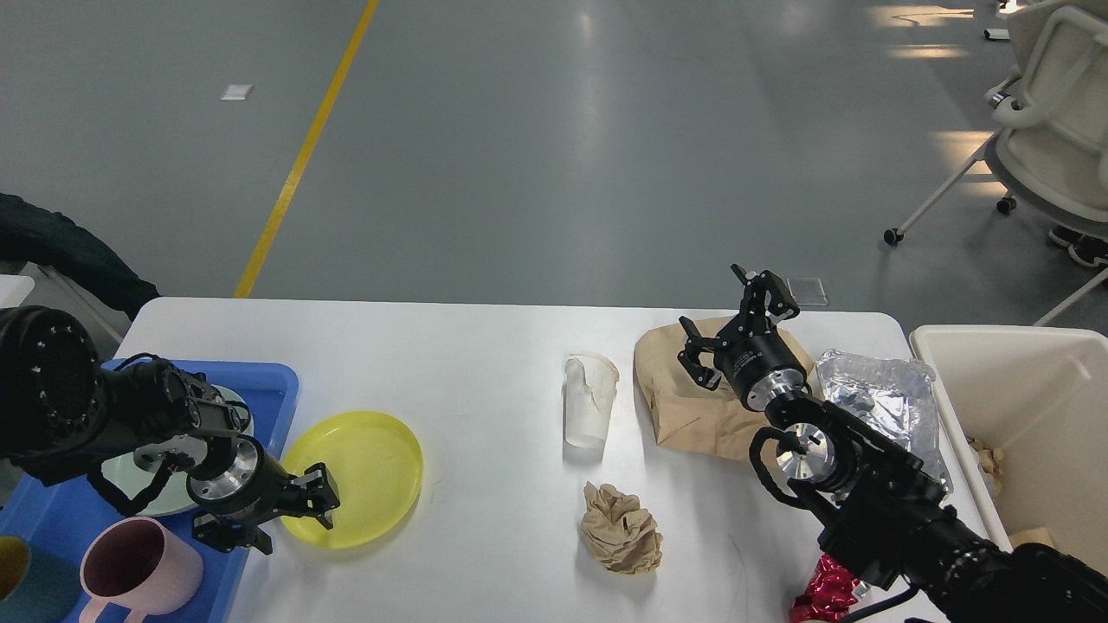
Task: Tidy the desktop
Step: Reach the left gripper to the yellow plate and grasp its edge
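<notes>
The white desktop holds a yellow plate, a crushed white paper cup, a crumpled brown paper ball, a brown paper bag, a crinkled silver bag and a red shiny wrapper. My left gripper is open at the plate's near-left rim, one finger over the plate and one off its edge. My right gripper is open and empty, held over the far part of the brown bag.
A blue tray at the left edge holds a pale green plate, a pink mug and a teal cup. A cream bin with some scraps stands off the right end. White chairs stand beyond.
</notes>
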You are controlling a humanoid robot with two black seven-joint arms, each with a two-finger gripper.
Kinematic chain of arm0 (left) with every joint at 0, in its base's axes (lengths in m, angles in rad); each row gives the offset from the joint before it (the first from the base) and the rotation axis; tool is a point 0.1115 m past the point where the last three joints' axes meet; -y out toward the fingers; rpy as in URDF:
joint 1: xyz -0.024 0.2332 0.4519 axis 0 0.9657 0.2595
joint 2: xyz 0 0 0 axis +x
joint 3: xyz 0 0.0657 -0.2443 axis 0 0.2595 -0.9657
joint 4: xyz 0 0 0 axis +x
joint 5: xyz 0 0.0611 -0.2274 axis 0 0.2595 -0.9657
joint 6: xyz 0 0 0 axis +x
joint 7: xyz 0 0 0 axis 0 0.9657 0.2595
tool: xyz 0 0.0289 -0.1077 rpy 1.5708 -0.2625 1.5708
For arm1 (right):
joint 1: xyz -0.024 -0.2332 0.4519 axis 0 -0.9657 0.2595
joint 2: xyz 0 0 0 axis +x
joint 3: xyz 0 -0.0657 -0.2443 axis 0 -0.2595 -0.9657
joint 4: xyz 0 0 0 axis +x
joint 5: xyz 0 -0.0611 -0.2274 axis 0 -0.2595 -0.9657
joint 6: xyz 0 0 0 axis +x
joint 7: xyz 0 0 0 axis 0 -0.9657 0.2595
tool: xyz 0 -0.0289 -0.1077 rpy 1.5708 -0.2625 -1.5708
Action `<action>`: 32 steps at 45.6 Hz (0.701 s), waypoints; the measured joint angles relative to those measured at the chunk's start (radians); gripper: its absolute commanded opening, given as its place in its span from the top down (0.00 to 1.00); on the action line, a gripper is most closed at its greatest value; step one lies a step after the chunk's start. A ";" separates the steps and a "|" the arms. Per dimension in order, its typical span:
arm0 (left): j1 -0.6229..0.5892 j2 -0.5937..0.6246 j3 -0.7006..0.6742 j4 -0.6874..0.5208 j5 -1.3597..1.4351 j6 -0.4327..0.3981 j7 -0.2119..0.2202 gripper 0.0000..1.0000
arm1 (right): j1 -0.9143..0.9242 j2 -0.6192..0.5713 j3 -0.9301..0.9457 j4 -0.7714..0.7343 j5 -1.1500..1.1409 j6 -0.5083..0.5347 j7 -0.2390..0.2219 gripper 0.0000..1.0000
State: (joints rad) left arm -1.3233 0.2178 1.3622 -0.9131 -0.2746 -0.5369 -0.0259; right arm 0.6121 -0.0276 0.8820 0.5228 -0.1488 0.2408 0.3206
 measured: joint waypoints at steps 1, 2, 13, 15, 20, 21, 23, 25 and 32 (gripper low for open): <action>0.001 0.000 0.000 0.002 0.000 0.000 0.000 0.32 | 0.000 0.000 0.000 0.000 0.000 0.000 0.000 0.00; 0.003 0.000 0.000 0.004 0.000 0.000 0.000 0.32 | 0.000 0.000 0.000 0.000 0.000 0.000 0.000 0.00; 0.030 0.000 0.000 0.040 0.000 0.002 0.000 0.39 | 0.000 0.000 0.000 0.000 0.000 0.000 0.000 0.00; 0.036 -0.001 -0.001 0.046 0.000 0.002 0.000 0.41 | 0.000 0.000 0.000 0.000 0.000 0.000 0.000 0.00; 0.049 -0.005 -0.012 0.061 0.000 0.002 0.000 0.46 | 0.000 0.000 0.000 0.000 0.000 0.000 0.000 0.00; 0.051 -0.006 -0.013 0.063 0.000 0.002 0.000 0.48 | 0.000 0.000 0.000 0.000 0.000 0.000 0.000 0.00; 0.055 -0.007 -0.016 0.066 0.000 0.002 0.000 0.53 | 0.000 0.000 0.000 0.000 0.000 0.000 0.000 0.00; 0.057 -0.007 -0.018 0.067 0.000 0.002 0.000 0.60 | 0.000 0.000 0.000 0.000 0.000 0.000 0.000 0.00; 0.059 -0.011 -0.020 0.068 0.001 -0.009 0.000 0.80 | 0.000 0.000 0.000 0.000 0.000 0.000 0.000 0.00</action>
State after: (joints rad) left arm -1.2641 0.2072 1.3423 -0.8456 -0.2732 -0.5459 -0.0260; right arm 0.6121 -0.0276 0.8820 0.5228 -0.1488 0.2408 0.3206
